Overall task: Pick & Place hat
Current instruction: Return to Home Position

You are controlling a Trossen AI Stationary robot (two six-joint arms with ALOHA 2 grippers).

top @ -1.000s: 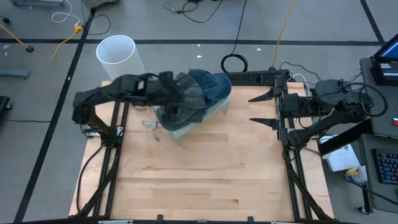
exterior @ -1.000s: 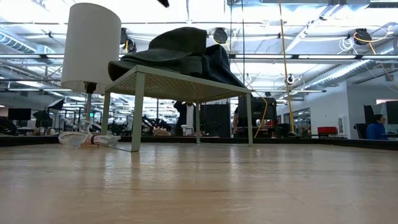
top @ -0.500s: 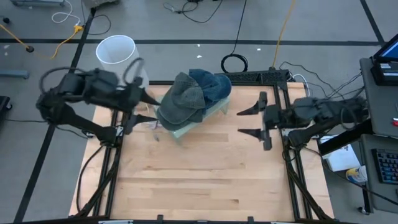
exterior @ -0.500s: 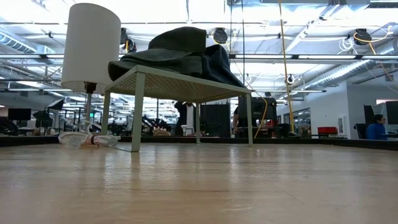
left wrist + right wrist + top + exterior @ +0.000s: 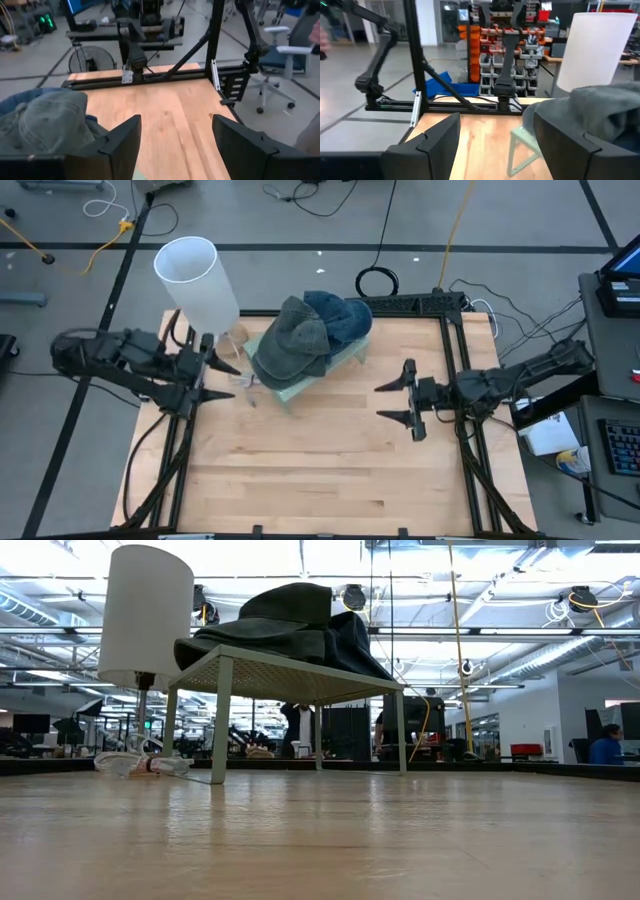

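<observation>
A grey-green cap (image 5: 292,340) lies on a blue denim cap (image 5: 342,314). Both rest on a small pale green stand (image 5: 300,387) at the far middle of the table. In the low view the caps (image 5: 290,615) sit on the stand's top (image 5: 300,675). My left gripper (image 5: 222,378) is open at the table's left edge, level, pointing at the stand, with a gap between them. Its wrist view shows the grey cap (image 5: 47,120) ahead of my left gripper (image 5: 175,140). My right gripper (image 5: 380,402) is open to the right of the stand, pointing left; its wrist view (image 5: 497,140) shows the caps (image 5: 592,110).
A white lamp shade (image 5: 195,272) stands beside the stand's far left corner, close to my left gripper, with its cord and base (image 5: 140,764) on the table. Bare wood (image 5: 320,470) fills the near half. Black frame rails (image 5: 470,450) border both sides.
My left gripper has drawn back from over the grey cap toward the table's left edge and risen a little. My right gripper has moved from the right rail inward, toward the left and the near edge. The caps have stayed on the stand.
</observation>
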